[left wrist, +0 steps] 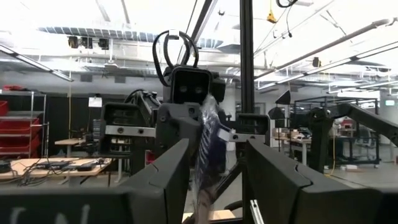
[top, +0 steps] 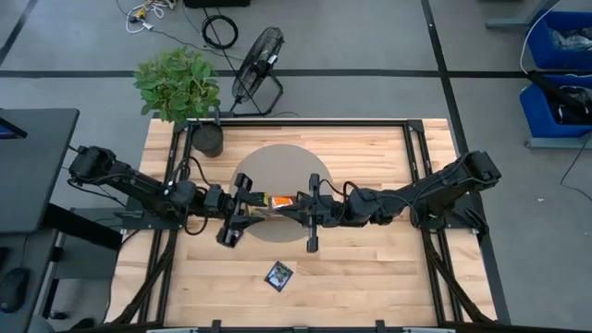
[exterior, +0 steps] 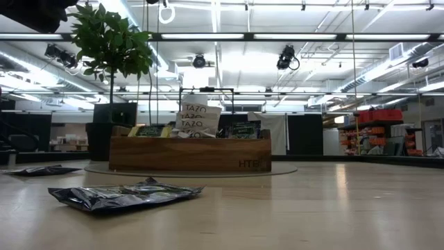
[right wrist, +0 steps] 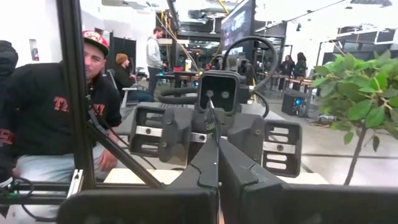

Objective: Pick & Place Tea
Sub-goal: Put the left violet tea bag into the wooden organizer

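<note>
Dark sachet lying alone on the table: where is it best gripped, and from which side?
Probably from straight above, closing on the crumpled ridge along the dark sachet's middle: it lies flat on the table, its edges low, so a sideways approach finds little to pinch.

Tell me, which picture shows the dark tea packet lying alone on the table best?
The low view: the dark sachet lies crumpled right in front, filling the foreground. The high view shows it only as a tiny square near the table's front edge. Neither wrist view shows it.

"TAZO" is printed repeatedly on the white sachets (exterior: 198, 118) standing in the wooden tray (exterior: 189, 154), whose front reads "HTB"
</note>
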You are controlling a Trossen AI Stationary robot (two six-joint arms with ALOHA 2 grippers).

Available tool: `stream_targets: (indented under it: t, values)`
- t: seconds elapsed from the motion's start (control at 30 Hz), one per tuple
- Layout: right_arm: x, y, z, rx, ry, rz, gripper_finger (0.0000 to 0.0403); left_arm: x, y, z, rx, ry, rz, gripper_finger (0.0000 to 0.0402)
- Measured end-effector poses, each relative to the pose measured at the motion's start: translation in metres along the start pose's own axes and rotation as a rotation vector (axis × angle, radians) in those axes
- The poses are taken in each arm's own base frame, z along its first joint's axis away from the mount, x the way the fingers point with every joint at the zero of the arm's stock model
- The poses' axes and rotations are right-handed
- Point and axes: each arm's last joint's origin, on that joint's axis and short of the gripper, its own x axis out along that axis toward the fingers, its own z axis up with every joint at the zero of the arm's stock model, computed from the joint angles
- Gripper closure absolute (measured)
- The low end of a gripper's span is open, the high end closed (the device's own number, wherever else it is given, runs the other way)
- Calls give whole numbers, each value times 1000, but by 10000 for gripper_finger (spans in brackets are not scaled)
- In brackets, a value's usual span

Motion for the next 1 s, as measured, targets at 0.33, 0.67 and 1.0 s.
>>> stream_targets:
  t: [0.33, 0.67, 1.0]
  values:
    - [1, -4, -1, 4, 3, -12, 403, 0, 0, 0, 1, 1, -6, 282]
    - [1, -4, -2, 6, 19, -11, 399, 0, 1, -1, 4, 12, 49, 394]
    - [-14, -6, 10, -1, 109, -29, 326, -1, 3, -12, 21, 128, 91, 399]
